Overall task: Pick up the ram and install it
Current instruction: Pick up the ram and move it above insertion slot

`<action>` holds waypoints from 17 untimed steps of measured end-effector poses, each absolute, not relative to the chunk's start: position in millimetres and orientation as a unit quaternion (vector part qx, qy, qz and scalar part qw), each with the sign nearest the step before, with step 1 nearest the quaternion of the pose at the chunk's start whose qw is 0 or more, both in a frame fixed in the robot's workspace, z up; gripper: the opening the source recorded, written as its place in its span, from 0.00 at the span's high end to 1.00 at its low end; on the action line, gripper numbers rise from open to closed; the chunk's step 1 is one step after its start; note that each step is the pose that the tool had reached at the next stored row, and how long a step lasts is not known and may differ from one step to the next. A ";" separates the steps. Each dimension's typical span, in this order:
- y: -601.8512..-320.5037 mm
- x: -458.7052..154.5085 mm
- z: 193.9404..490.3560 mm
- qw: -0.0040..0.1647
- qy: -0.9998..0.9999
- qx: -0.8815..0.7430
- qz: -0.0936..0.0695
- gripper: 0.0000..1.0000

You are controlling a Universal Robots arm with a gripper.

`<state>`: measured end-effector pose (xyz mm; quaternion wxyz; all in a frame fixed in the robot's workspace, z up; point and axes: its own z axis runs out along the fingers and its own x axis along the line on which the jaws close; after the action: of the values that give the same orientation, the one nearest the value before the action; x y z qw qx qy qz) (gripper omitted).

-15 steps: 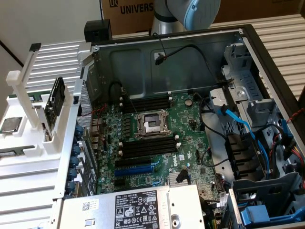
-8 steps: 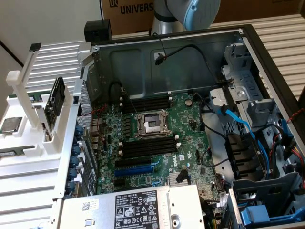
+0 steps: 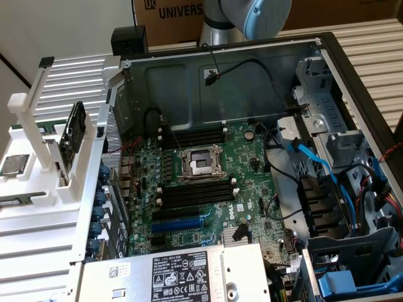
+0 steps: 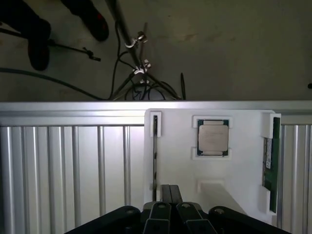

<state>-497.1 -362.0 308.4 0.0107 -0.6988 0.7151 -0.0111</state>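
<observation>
Gripper [image 4: 166, 189], jaws closed and empty, hovered over white plastic tray [image 4: 239, 146]; long green ram stick [image 4: 269, 156] stood off sideways, beyond square silver chip [image 4: 213, 137].

The exterior camera looks down at a slant into the open computer case [image 3: 182, 78], close enough that the motherboard [image 3: 208, 182] sits mid-frame, with the arm [image 3: 264, 16] at the far edge. The wrist camera faces straight down past the gripper [image 4: 170, 192] onto the white holder [image 4: 185, 165] and the floor [image 4: 234, 48] beyond the table [image 4: 63, 165]. Both views share that holder, at the exterior view's left, with its CPU chip [image 4: 213, 138] and the ram [image 4: 270, 156].
</observation>
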 end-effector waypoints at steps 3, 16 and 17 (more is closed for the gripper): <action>-363.5 -497.1 304.7 0.011 0.715 -0.699 -0.011 0.90; -368.8 -497.1 293.6 0.011 0.715 -0.699 -0.011 0.90; -369.6 -497.0 292.9 0.011 0.715 -0.699 -0.011 0.90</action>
<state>-497.0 -369.6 292.9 0.0108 -0.6988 0.7151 -0.0111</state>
